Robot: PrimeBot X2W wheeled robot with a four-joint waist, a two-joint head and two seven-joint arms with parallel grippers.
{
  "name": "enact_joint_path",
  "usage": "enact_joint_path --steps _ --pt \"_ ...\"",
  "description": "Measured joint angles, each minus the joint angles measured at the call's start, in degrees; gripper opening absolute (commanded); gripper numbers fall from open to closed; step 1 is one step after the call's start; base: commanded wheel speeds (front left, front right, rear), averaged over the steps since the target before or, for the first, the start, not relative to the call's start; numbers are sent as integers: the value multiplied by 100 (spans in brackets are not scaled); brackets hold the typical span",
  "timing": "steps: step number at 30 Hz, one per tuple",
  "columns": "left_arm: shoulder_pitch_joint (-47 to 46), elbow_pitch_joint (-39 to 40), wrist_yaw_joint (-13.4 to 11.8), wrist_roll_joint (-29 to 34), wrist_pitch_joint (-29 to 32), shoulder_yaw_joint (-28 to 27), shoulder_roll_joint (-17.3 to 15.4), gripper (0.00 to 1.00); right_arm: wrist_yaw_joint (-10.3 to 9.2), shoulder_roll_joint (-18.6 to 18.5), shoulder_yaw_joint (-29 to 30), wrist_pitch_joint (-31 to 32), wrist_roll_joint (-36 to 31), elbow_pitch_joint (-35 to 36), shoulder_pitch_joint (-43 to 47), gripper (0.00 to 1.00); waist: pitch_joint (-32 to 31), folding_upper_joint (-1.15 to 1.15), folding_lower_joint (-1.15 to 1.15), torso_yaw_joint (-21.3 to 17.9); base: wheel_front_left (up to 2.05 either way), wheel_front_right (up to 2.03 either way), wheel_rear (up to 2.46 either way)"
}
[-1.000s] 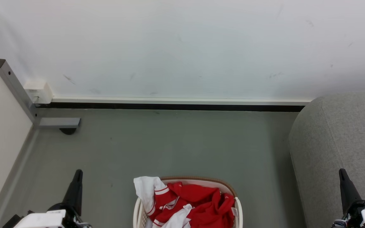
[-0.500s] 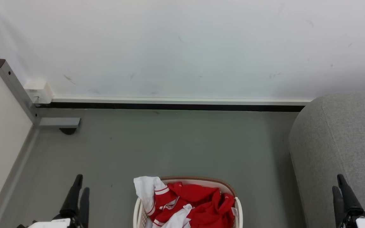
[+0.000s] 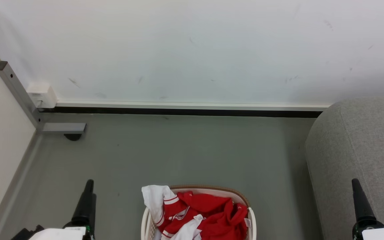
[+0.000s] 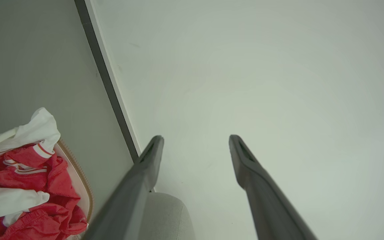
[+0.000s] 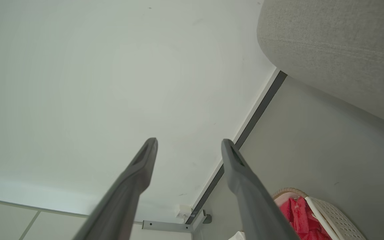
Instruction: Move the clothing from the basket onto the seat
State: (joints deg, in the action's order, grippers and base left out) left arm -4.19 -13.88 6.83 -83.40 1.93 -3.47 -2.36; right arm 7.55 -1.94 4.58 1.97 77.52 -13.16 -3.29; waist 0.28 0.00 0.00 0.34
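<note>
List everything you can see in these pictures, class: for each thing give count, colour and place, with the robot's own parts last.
clothing: one heap, pieces uncountable, red and white, in the basket
basket: one, cream with brown rim, on the floor, bottom centre of head view
sofa: one, grey, right, by the wall
floor: one, grey-green, under everything
wall: one, white, behind
skirting: one strip, black, foot of wall
post: one, grey metal, left corner
box: one, white, beside the post
left claw: one, dark, open, holding nothing
right claw: one, dark, open, holding nothing
</note>
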Motion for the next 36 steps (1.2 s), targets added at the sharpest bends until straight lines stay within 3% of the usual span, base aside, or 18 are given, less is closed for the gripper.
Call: enact_joint_path --steps 17,36 --pt "70 191 -261 2161 -376 371 -1 100 0 -121 -260 -374 -2279 236 119 100 17 0 0 34 0 0 0" --pt "111 400 -386 3697 -739 614 -5 100 0 -163 -450 -744 -3969 331 220 100 23 0 0 58 0 0 0"
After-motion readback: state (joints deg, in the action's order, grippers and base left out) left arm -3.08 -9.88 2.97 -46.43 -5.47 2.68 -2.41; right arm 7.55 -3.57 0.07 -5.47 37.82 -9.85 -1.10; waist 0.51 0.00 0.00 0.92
